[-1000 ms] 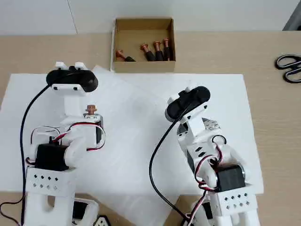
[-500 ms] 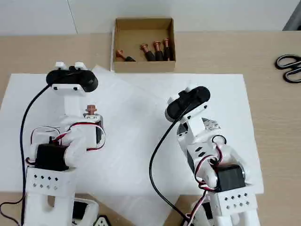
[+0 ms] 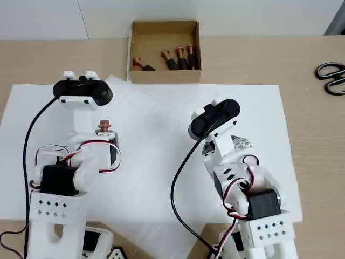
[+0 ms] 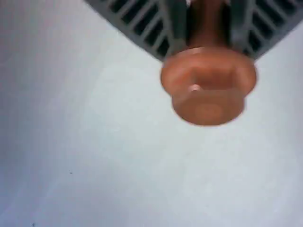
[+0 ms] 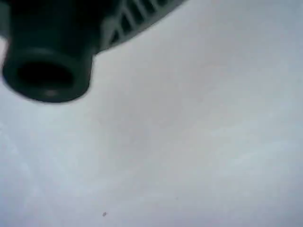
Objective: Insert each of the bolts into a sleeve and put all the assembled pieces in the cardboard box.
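My left gripper (image 4: 207, 21) is shut on a copper bolt (image 4: 208, 87), whose hex head points at the camera between the grey ribbed fingers (image 4: 137, 21). From above, that bolt (image 3: 104, 126) shows beside the left arm, over the white sheet. My right gripper (image 5: 90, 21) is shut on a black sleeve (image 5: 47, 66), with the sleeve's open bore facing the camera above the sheet. The right arm (image 3: 214, 118) stands mid-table, well apart from the left. The cardboard box (image 3: 131, 51) sits at the back with several assembled pieces (image 3: 178, 58) lying inside.
A white paper sheet (image 3: 156, 156) covers the work area under both arms. Black scissors (image 3: 331, 75) lie on the bare wooden table at the far right. A black cable (image 3: 180, 183) loops off the right arm.
The right arm's wrist has edged very slightly to the left. The left arm and its bolt have stayed still.
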